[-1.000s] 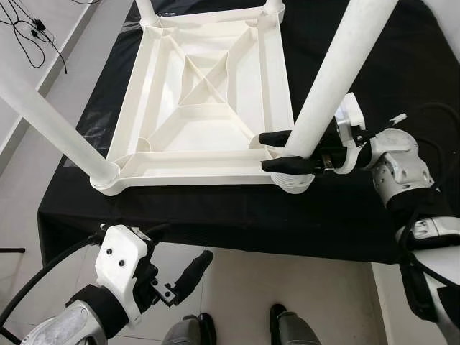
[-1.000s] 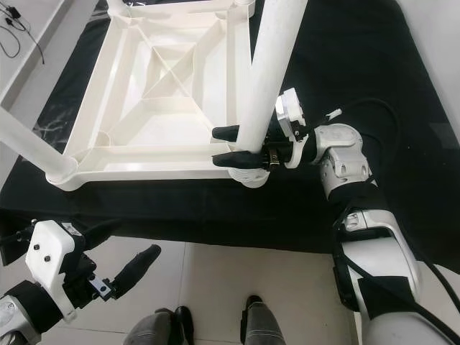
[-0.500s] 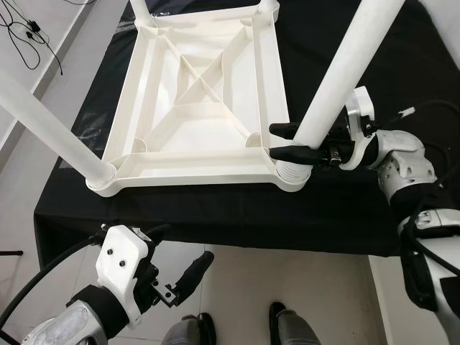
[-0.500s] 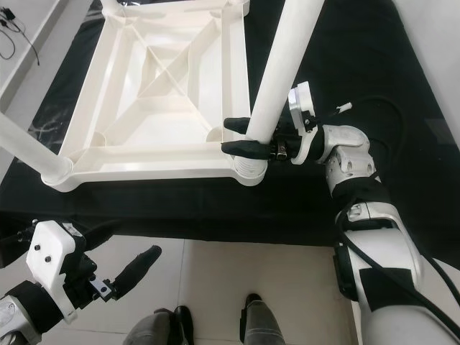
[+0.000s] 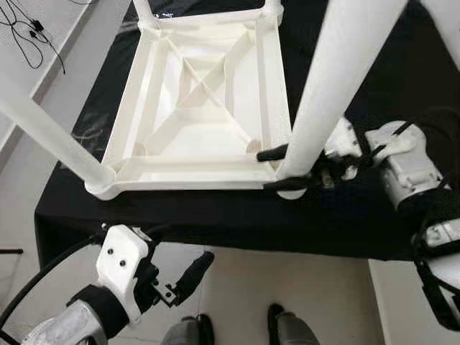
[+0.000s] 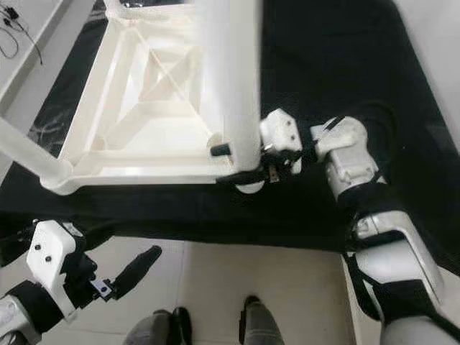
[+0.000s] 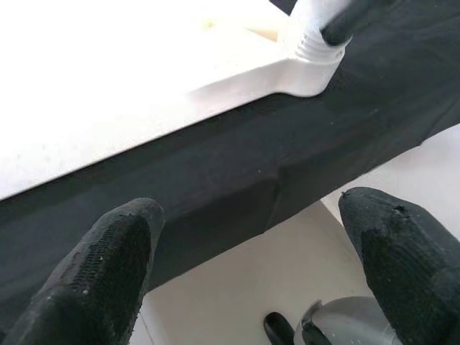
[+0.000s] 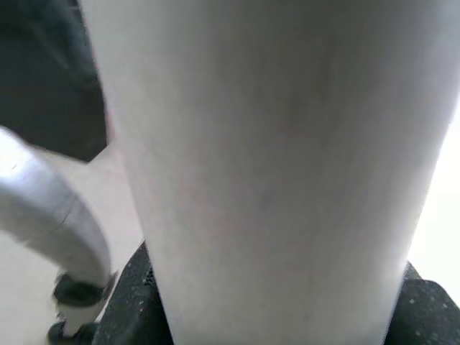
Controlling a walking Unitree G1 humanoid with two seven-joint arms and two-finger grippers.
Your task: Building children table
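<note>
So the right gripper (image 5: 277, 169) is clamped low around the upright table leg (image 5: 327, 93) at the tabletop (image 5: 198, 169) corner socket, left gripper (image 5: 176, 277) open, idle below.

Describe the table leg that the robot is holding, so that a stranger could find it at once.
On the black cloth lies a white tabletop upside down, with legs standing up from its corners. The leg is at the near right corner. It alone has the right gripper clamped around its base.
</note>
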